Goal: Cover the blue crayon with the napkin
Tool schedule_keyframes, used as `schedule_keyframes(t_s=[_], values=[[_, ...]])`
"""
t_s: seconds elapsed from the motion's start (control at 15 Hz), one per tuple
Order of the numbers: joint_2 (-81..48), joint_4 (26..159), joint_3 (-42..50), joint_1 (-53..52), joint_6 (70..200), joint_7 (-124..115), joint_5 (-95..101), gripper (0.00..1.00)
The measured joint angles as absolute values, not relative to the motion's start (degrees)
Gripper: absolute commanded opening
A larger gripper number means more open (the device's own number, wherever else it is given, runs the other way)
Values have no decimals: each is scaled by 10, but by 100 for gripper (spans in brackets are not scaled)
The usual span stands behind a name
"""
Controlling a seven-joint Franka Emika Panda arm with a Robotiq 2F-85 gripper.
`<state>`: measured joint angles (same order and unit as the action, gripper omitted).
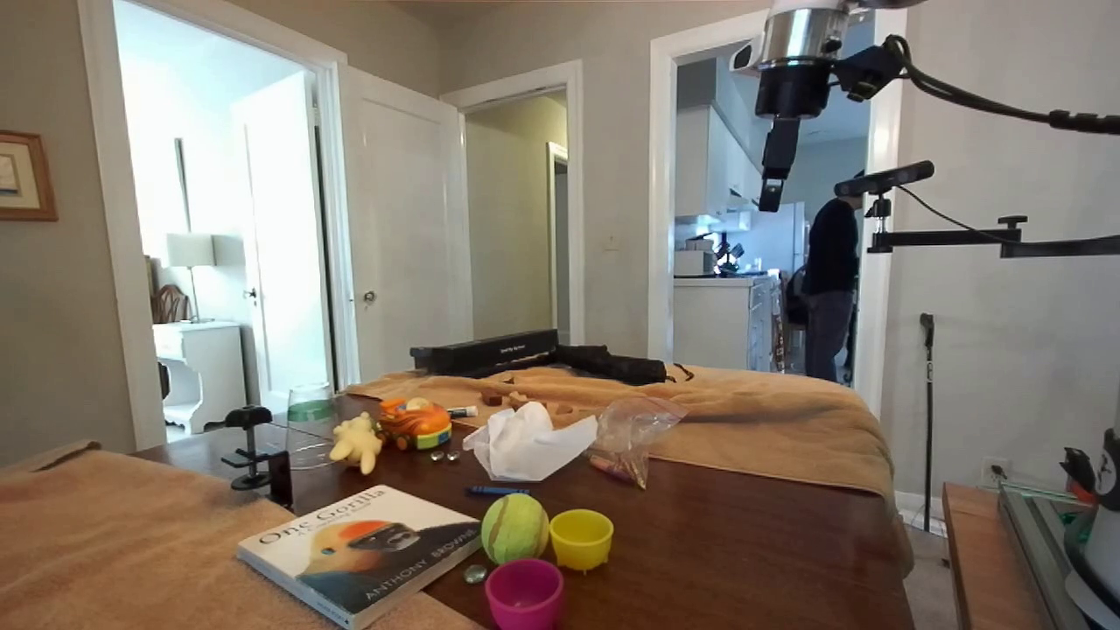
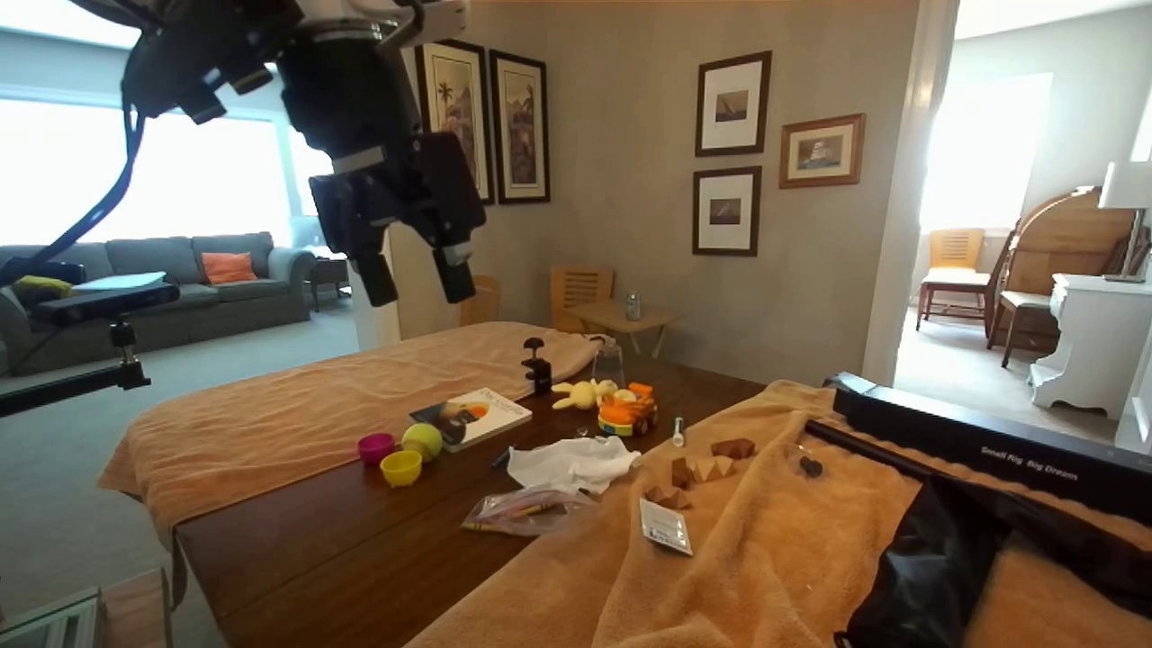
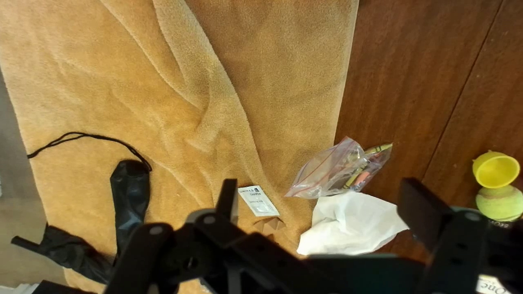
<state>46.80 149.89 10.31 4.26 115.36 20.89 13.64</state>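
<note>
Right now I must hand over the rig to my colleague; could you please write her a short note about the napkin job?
Gripper: open, holding nothing, raised in the air.
Napkin: crumpled, lying beside the plastic bag.
Blue crayon: bare on the table, beside the napkin.
Done: nothing visible; the crayon is not yet covered.
Left: grip the napkin, lay it over the crayon, open the gripper.
</note>
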Motion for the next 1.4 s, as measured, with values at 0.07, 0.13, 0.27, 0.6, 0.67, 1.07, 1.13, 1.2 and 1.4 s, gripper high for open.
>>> schedule_keyframes(t_s=[0.07,0.13,0.27,0.6,0.67,1.07,1.13,1.2,1.4], values=[[460,1500,102,41,1162,205,136,100],[449,1501,99,39,1172,202,136,100],[421,1505,93,33,1198,193,136,100],[341,1507,75,11,1260,174,125,100],[324,1505,74,5,1270,173,116,100],[225,1468,74,-33,1313,176,42,100],[208,1461,73,-36,1325,176,37,100],[190,1454,72,-37,1337,176,34,100],[140,1435,70,-37,1384,176,29,100]])
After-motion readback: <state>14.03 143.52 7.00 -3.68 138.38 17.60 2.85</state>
